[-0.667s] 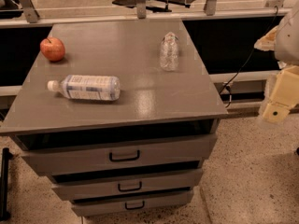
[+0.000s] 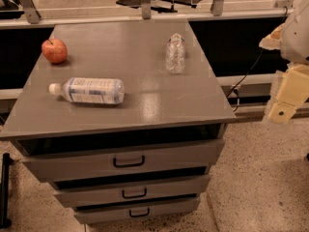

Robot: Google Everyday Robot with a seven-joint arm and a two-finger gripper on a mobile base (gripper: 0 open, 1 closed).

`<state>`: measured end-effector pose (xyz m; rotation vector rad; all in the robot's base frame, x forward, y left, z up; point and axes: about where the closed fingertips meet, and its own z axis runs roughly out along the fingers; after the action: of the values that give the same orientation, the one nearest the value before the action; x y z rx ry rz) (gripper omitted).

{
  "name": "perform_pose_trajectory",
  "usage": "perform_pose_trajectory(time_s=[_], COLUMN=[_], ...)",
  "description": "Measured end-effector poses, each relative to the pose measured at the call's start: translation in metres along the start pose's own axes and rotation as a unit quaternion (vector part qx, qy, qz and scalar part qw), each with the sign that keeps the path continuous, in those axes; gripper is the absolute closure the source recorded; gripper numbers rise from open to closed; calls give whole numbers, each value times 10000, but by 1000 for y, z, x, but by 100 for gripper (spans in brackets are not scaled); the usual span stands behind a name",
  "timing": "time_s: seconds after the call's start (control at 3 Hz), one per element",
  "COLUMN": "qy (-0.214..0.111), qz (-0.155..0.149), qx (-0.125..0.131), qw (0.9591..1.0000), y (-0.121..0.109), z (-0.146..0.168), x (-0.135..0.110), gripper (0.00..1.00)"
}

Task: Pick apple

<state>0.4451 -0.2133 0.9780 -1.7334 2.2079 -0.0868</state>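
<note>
One claw [image 2: 284,108] right of cabinet [image 2: 193,100], seemingly touching nothing; spread unclear; apple [image 2: 54,50] well apart.

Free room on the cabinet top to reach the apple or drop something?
Bare: mid cabinet top between apple and upright bottle; front right corner, right of the lying bottle. Tightest at left, where the lying bottle sits in front of the apple. Pincer hangs off to the right, beyond the top's edge.
</note>
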Motion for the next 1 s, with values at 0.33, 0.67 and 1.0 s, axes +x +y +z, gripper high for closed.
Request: perform_pose_trajectory(time_s=[0.33,0.67,1.0], qy=[-577,-1374,-2035], qz=[-253,-406,-424], qx=[-11,-53,-100], qw=[9980,9897,9781], y=[-27,-59,-78], z=[16,30,37], x=[-43,-112,-194], gripper=[0,0,0])
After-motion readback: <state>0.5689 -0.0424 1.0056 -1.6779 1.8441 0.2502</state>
